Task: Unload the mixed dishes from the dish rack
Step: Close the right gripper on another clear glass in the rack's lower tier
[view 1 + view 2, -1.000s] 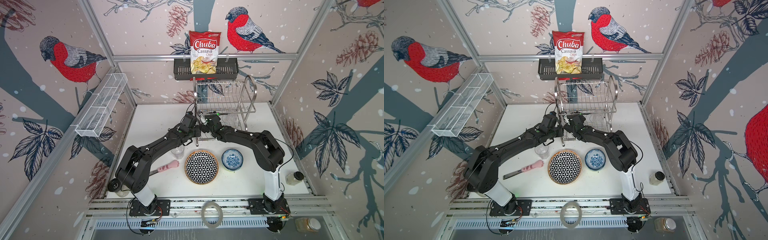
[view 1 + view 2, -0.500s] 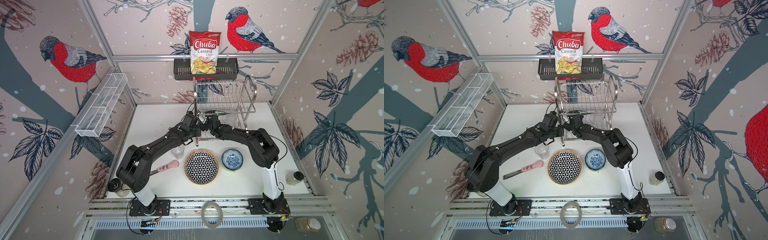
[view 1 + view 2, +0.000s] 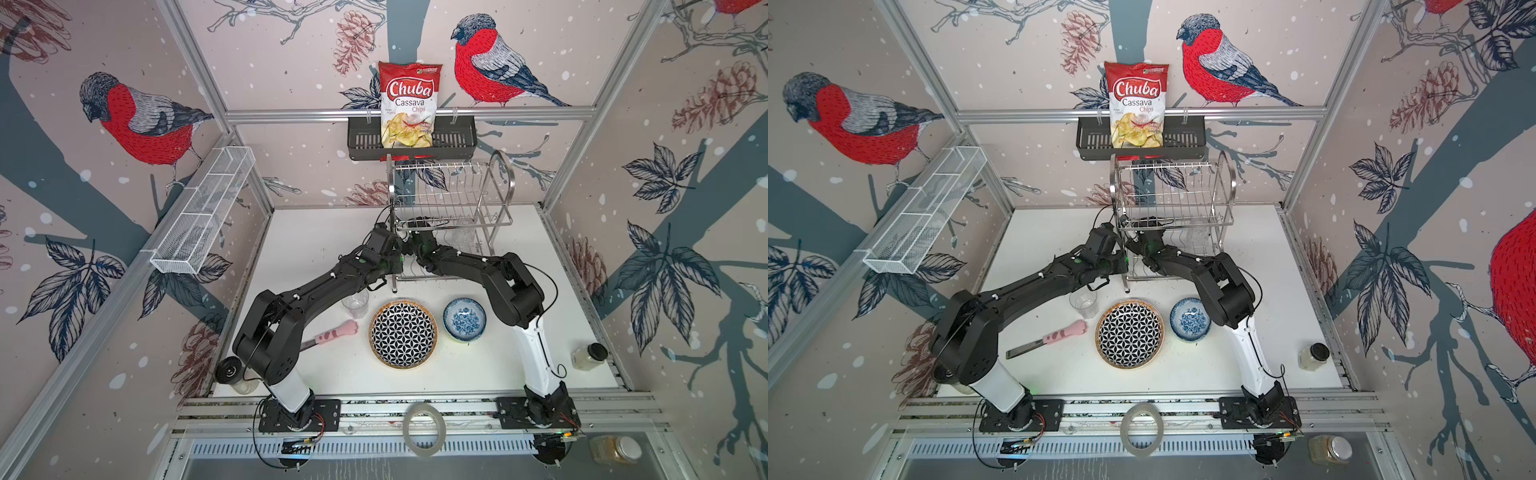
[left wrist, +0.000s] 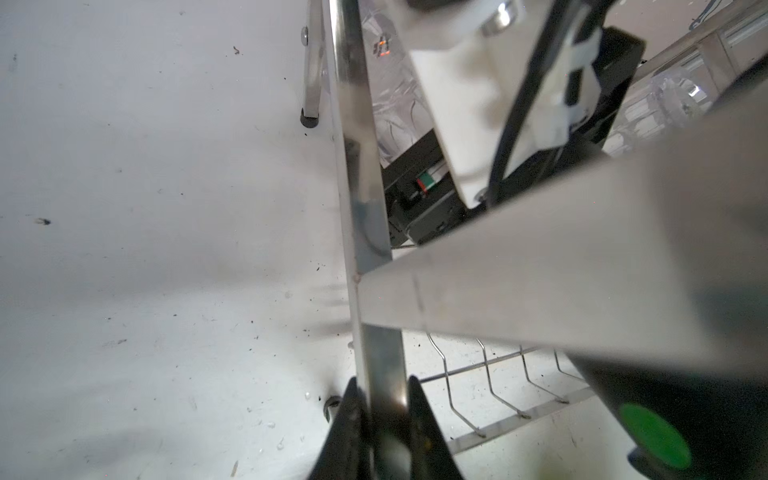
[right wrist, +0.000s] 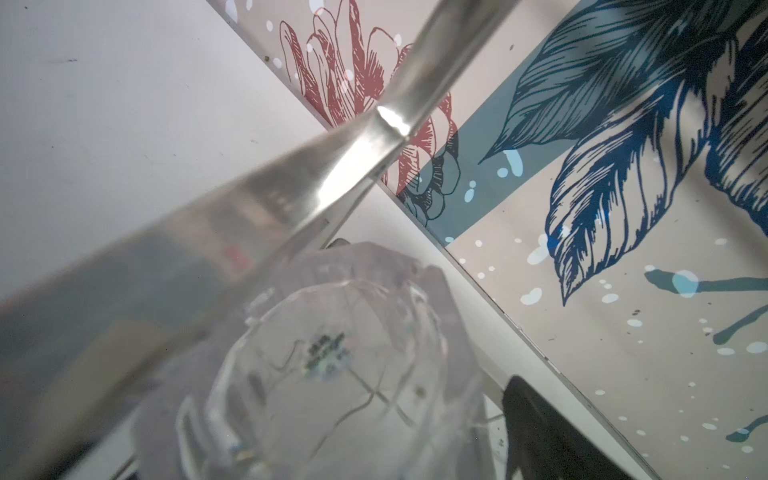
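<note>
The left gripper (image 4: 384, 419) is clamped on a flat upright steel post of the dish rack (image 4: 359, 174), one black finger pressed to each side of the post, near the lower wire shelf. The right gripper (image 3: 430, 226) reaches in under the rack's upper shelf with its jaws spread wide. In the right wrist view one black finger (image 5: 548, 436) stands just beside the wall of a faceted clear glass (image 5: 332, 374) on the lower tier. The glass has its base turned toward the camera, and the other finger is hidden behind a blurred rack bar. The rack stands at the back of the white table (image 3: 316, 232). In front of it, in both top views, sit a second clear glass (image 3: 355, 302), the geometric plate (image 3: 402, 332) face up and the blue-floral bowl (image 3: 464, 319). A pink cat-paw utensil (image 3: 334, 332) lies to the plate's left.
</note>
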`<control>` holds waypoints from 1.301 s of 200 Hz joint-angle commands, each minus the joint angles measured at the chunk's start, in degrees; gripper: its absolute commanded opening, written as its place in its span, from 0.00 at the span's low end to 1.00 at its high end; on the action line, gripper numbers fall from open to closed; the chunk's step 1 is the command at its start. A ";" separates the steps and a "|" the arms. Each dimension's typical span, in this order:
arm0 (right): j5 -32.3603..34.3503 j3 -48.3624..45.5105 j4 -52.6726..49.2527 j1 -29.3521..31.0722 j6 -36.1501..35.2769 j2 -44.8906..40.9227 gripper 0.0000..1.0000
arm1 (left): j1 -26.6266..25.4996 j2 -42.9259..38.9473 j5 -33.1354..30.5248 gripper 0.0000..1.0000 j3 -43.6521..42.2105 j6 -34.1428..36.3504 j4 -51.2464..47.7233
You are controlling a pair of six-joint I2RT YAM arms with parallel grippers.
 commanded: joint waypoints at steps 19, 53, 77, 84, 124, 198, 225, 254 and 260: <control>0.82 0.62 1.62 -0.84 0.17 0.07 0.78 | -0.40 0.56 3.22 0.12 0.63 2.24 0.35; 0.91 -0.04 0.81 -0.81 1.37 -0.70 0.68 | -0.34 0.71 3.06 0.12 0.67 2.01 0.43; 0.93 -1.58 0.30 -0.38 2.97 -2.72 0.50 | -0.33 0.89 3.14 0.12 1.00 1.73 0.52; 0.92 -2.22 0.15 -0.25 3.38 -3.51 0.48 | -0.33 1.04 3.19 0.12 1.12 1.67 0.61; 1.31 -6.69 -0.49 0.28 7.27 -7.44 0.34 | -0.33 0.92 3.08 0.12 1.61 1.55 0.44; -1.79 -13.21 -1.02 -1.07 19.88 -14.37 0.25 | -0.33 -0.01 2.11 0.12 1.33 1.29 0.00; -5.42 -14.60 -0.76 -2.47 26.52 -16.80 0.24 | -0.33 -0.03 1.94 0.12 1.36 1.28 0.09; -8.79 -16.08 -0.30 -3.73 32.95 -19.08 0.23 | -0.33 0.12 1.72 0.12 1.38 1.12 0.08; -9.44 -16.52 -0.02 -3.97 34.19 -19.54 0.23 | -0.33 0.09 1.68 0.12 1.44 1.18 0.08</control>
